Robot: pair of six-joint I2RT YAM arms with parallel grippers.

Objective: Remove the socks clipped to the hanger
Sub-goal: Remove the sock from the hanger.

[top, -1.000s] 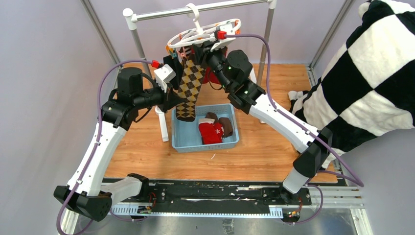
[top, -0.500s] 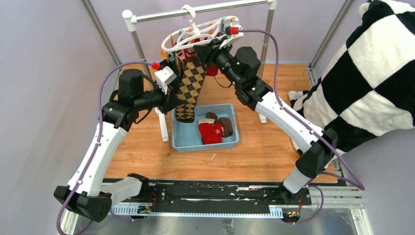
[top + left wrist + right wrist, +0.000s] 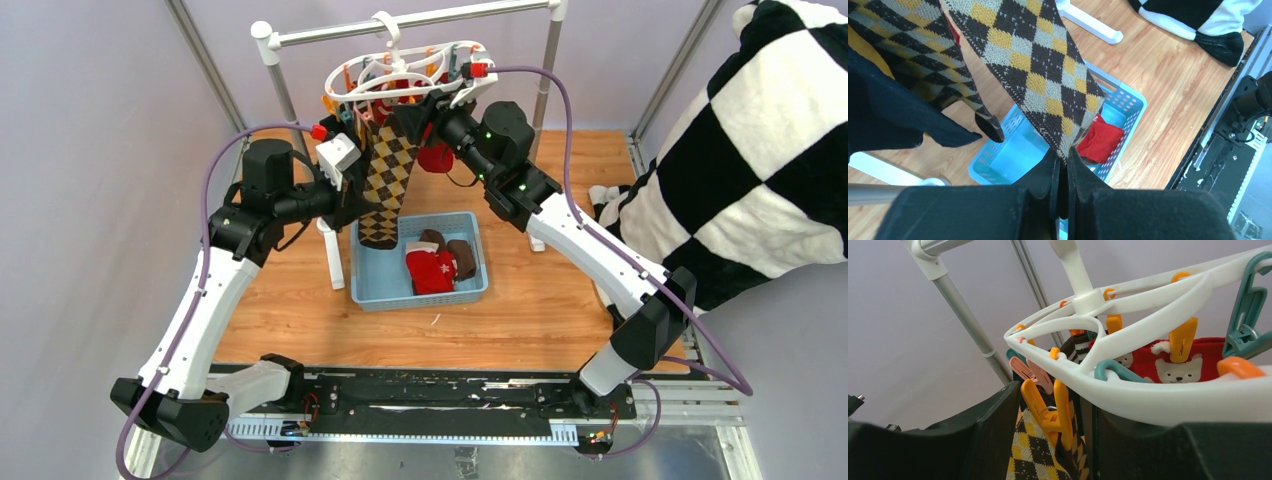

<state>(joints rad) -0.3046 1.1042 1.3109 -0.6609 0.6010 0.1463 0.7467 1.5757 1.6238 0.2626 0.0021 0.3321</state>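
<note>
Sock (image 3: 1038, 75), argyle, pinched in left gripper (image 3: 1062, 157); right gripper (image 3: 1055, 407) straddles peg (image 3: 1048, 415).

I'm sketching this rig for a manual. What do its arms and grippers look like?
The left arm and right arm have white links and black joints. A purple cable with a red plug trails to each wrist. The left gripper and right gripper have thick black fingers.

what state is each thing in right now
left gripper, shut on argyle sock
right gripper, open around orange peg
argyle sock, clipped to hanger
red sock, clipped to hanger
hanger, hooked on rail
basket, holds loose socks
</note>
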